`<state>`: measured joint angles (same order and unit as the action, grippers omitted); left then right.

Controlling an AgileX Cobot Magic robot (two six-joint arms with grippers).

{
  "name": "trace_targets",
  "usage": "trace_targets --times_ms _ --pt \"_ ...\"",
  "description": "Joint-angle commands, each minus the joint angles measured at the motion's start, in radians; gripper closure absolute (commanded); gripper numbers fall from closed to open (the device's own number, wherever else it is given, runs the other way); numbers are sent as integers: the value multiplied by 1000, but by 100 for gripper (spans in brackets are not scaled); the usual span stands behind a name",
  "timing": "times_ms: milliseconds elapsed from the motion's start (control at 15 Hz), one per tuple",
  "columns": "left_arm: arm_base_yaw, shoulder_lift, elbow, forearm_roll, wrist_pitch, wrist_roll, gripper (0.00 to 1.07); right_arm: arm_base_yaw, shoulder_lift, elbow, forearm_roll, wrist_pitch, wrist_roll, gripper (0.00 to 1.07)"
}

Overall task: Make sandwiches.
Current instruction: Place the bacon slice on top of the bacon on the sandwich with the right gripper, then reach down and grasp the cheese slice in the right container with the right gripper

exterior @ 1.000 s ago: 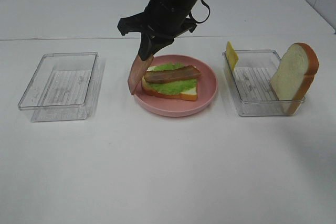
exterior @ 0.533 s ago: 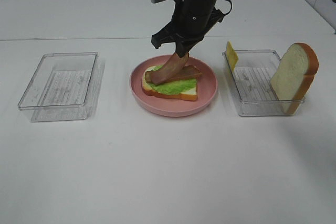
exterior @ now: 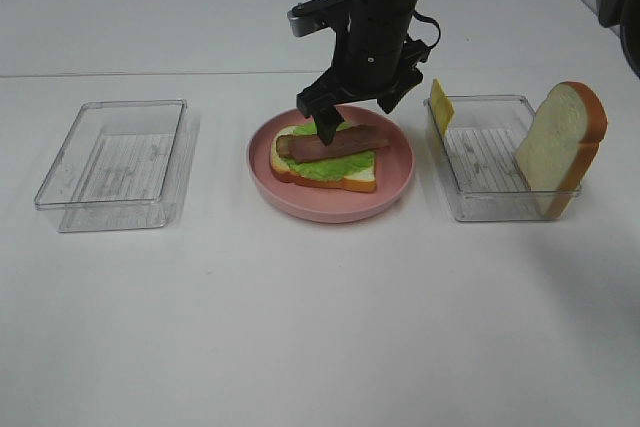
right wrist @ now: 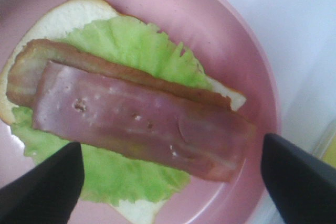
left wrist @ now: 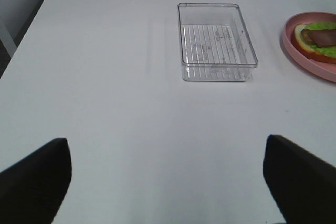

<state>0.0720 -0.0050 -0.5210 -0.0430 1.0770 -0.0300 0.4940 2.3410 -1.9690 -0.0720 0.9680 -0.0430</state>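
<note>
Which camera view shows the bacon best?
The right wrist view: the bacon fills it, two strips on lettuce. Exterior high shows it small, partly behind the right gripper. Left wrist shows only one end.

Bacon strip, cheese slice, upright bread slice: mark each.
bacon strip [right wrist: 142,124], right wrist view, middle of upper strip
cheese slice [exterior: 441,105], exterior high view, yellow face
bread slice [exterior: 549,147], exterior high view, white face

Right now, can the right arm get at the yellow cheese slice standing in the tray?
Probably yes. The right gripper hangs open above the plate, empty, and the cheese slice stands at the end of the clear tray nearest the plate; nothing lies between them.
</note>
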Motion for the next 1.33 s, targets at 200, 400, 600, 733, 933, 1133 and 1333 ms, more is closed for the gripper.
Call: trace_targets --times_ms 200,400,600,733,933,1133,1333 --pt "-5 -17 2 -8 -3 1 16 1 -67 -102 -33 194 -18 8" --pt "-5 -17 2 -8 -3 1 16 1 -142 -186 -57 279 -33 8" --pt "-5 -17 2 -8 -3 1 16 -2 -206 -211 -108 324 -32 8" --pt "-5 -17 2 -8 -3 1 16 -72 -220 -209 -71 345 -31 8" --pt "-5 -17 2 -8 -3 1 16 -140 -212 -209 -17 346 -39 8" --pt "-5 -17 2 -8 -3 1 16 -234 -172 -209 58 336 -61 8" --pt "-5 -17 2 -8 -3 1 16 -245 -112 -207 87 321 -66 8"
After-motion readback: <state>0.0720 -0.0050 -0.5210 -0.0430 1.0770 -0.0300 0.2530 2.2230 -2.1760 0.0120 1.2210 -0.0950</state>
